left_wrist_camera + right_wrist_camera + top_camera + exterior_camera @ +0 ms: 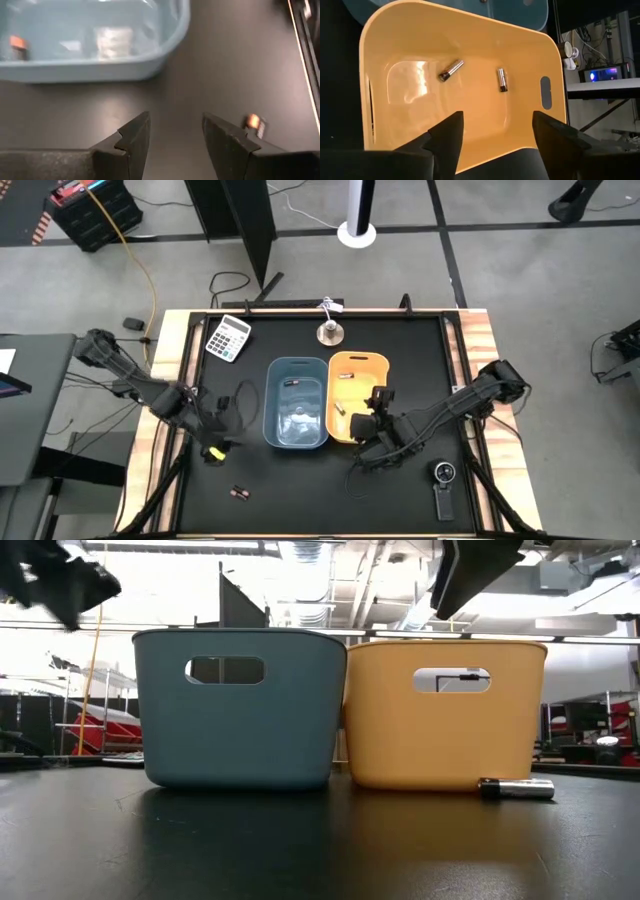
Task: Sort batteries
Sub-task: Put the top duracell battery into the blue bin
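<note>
Hovering over the yellow plastic bin (460,80), the right gripper (495,132) is spread empty; two silver batteries (451,70) lie sorted inside. The left gripper (172,135), spread, is aimed at a dark battery (254,123) on the table.

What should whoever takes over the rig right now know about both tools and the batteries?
Left tool: open, empty, low over the mat beside the blue bin, near a loose battery.
Right tool: open, empty, over the yellow bin.
Done: two silver batteries lie in the yellow bin, one and another; one dark battery lies in the blue bin.
Left: a battery on the mat at the table's front left, and a silver one against the yellow bin's outer wall in the low view.
</note>
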Controlling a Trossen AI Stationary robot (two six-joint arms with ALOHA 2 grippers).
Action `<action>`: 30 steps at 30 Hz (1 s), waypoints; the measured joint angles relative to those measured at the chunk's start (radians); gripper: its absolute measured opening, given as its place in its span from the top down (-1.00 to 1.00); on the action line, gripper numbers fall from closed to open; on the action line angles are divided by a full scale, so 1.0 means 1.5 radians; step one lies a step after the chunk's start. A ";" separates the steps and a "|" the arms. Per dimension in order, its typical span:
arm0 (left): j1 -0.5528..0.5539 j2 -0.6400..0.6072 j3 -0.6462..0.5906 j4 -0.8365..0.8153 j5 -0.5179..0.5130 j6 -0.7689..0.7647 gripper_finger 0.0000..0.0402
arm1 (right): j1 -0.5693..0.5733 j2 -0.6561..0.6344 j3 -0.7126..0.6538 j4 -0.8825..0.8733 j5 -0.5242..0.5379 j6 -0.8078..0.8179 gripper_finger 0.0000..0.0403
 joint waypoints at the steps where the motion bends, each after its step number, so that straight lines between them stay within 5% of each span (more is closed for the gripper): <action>1: -0.011 0.017 0.000 0.001 0.016 -0.011 0.14 | 0.002 0.000 0.000 0.000 0.000 0.000 -0.25; 15: -0.119 0.245 0.000 0.055 0.067 -0.124 0.14 | 0.014 0.000 0.000 0.005 0.020 0.000 -0.19; 30: -0.174 0.294 -0.003 0.158 0.065 -0.138 0.14 | 0.015 0.000 0.000 0.010 0.020 0.005 -0.19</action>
